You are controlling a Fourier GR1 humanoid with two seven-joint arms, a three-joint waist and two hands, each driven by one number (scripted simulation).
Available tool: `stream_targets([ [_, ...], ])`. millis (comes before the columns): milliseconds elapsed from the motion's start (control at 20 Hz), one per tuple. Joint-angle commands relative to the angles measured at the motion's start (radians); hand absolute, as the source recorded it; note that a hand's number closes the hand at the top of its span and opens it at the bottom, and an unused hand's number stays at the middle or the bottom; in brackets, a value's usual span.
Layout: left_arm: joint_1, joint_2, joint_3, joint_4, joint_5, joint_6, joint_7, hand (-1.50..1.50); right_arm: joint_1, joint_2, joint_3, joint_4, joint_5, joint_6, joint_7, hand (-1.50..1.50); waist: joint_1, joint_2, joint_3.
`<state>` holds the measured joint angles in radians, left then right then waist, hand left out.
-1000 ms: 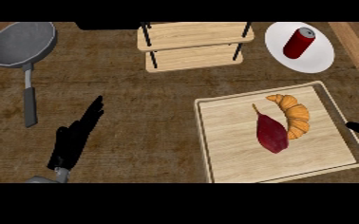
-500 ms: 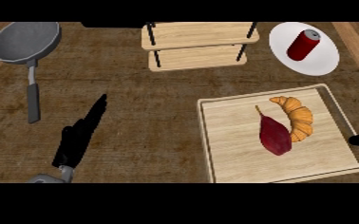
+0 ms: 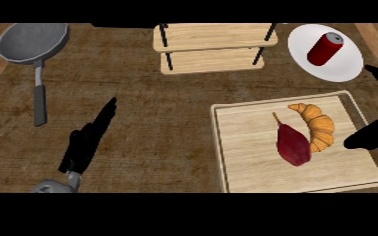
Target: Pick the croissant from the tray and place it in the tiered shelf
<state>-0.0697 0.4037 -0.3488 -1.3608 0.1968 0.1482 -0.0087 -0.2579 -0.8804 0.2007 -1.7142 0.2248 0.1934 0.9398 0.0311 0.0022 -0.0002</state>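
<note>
My left black hand (image 3: pixel 86 140) lies low and well to the left of the pale wooden tray (image 3: pixel 244 180), fingers straight and together, its grey forearm entering below. My right black hand (image 3: pixel 362 139) just pokes in over the tray's right rim; its fingers I can't make out.

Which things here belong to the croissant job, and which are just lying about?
Job: golden curved croissant; light wooden tray; two-level wooden tiered shelf; right robot hand.
Lying about: dark red sweet potato; red can; white round plate; grey frying pan.
</note>
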Motion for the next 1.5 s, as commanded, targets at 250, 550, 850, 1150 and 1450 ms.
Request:
stream_targets([
  [250, 0.031, -0.020, 0.029, 0.012, -0.010, -0.017, -0.004, 0.00, -0.213, 0.251, 0.167, 0.117, 0.068, 0.076, 0.289, -1.50, -0.011, 0.000, -0.001],
  [550, 0.002, -0.033, 0.048, 0.029, -0.041, -0.007, 0.013, 0.00, -0.237, 0.286, 0.154, 0.193, 0.093, 0.093, 0.313, -1.50, -0.025, -0.001, -0.001],
  [850, 0.075, -0.004, 0.059, -0.078, -0.031, -0.022, 0.062, 0.00, -0.156, 0.250, 0.173, 0.168, 0.172, 0.101, 0.292, -1.50, -0.027, -0.006, 0.000],
  [1150, 0.013, -0.068, 0.058, 0.008, -0.065, -0.021, 0.042, 0.00, -0.179, 0.302, 0.177, 0.236, 0.230, 0.114, 0.290, -1.50, -0.029, -0.002, -0.001],
  [1450, 0.016, -0.059, 0.084, 0.016, -0.072, -0.047, 0.049, 0.00, -0.140, 0.360, 0.197, 0.265, 0.297, 0.084, 0.261, -1.50, -0.028, -0.002, 0.000],
])
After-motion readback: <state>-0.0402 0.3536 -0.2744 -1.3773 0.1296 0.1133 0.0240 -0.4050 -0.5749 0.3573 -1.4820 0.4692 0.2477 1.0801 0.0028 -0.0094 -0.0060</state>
